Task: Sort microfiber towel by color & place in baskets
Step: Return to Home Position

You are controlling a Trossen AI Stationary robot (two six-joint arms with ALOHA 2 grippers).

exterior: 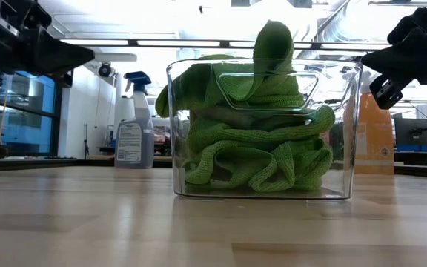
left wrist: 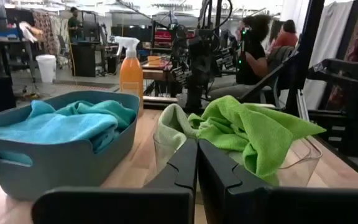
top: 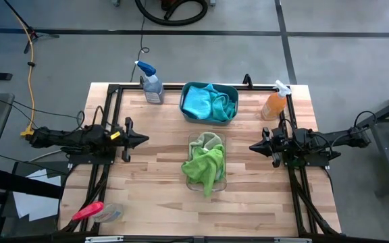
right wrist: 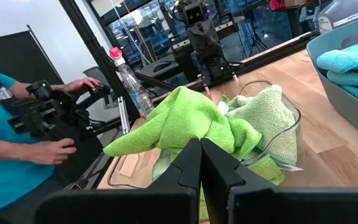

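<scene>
Turquoise microfiber towels [top: 204,101] fill the opaque teal-blue tub [top: 183,104]; lime green microfiber towels [top: 204,165] heap the clear plastic bin [exterior: 341,148], seemingly spilling over. Left gripper [top: 142,140] and right gripper [top: 254,146] flank it, jaws pinched together, empty.

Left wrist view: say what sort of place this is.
Probably a robotics lab or workshop: people sit in the background, a yellow cable trails over the concrete floor, and ducts run overhead.
</scene>
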